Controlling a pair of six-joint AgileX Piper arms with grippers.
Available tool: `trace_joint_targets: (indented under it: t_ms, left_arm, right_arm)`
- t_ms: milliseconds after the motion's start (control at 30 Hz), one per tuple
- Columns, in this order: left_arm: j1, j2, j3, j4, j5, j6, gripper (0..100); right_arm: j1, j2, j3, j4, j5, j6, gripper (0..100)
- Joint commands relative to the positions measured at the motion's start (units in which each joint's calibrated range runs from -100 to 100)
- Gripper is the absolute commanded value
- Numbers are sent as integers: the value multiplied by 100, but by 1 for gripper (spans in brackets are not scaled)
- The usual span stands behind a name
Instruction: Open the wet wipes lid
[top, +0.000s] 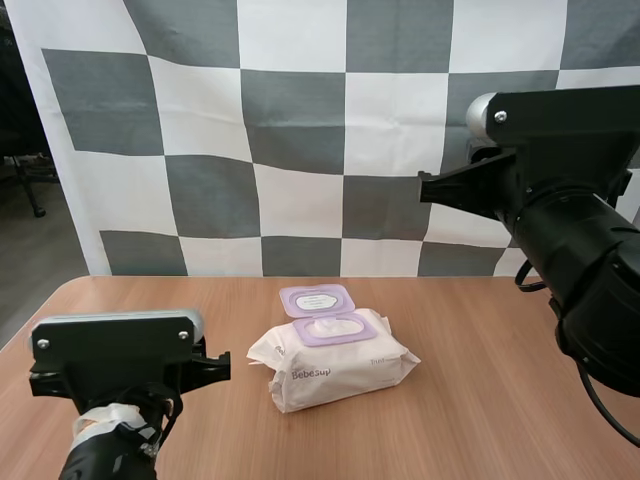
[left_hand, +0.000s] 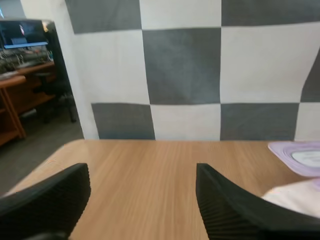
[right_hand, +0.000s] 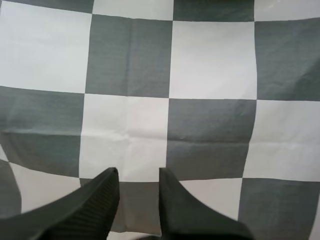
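At the centre of the tabletop (top: 480, 400), a white pack of wet wipes (top: 335, 362) lies flat with its purple lid (top: 318, 298) already flipped back toward the far edge, the oval opening under it exposed and a wipe showing through. The left arm (top: 115, 370) sits low at the lower left of the high view, just beside the pack and apart from it. Its gripper (left_hand: 141, 172) has its fingers spread wide over bare wood, with the lid's rim and the pack's near corner off to one side in the left wrist view. The right arm (top: 570, 230) hangs high at the upper right, well clear of the pack. The right gripper (right_hand: 139, 172) is held slightly apart on nothing and points away from the tabletop. By the look of it, the task is as good as done, and the risk now lies in the retreat. A sideways swing of the low left arm could catch the soft pack and shove or twist it. A careless descent by the right arm could press the hinged flap down again. The flap itself may also spring partway shut if its hinge is stiff.
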Motion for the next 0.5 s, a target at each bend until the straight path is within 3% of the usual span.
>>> trace_joint_targets:
  t_ms: [0, 233, 333, 400, 433, 467]
  left_arm:
    - [-3, 0, 0, 185, 480, -232, 99]
    - [-3, 0, 0, -53, 480, -219, 98]
    - [-3, 0, 0, -80, 517, -219, 88]
    - [-3, 0, 0, -80, 517, -219, 74]
    - [-3, 0, 0, -80, 517, -219, 57]
    - [-3, 0, 0, -80, 517, -219, 30]
  right_arm:
    - [1, -3, 2, 31, 12, 0, 46]
    - [1, -3, 211, 74, 193, 0, 46]
    - [1, -3, 383, 62, 454, 0, 46]
    - [1, -23, 557, 1, 726, 0, 46]
    - [1, -86, 999, -386, 1331, 0, 46]
    - [1, -148, 1289, -795, 1493, 0, 46]
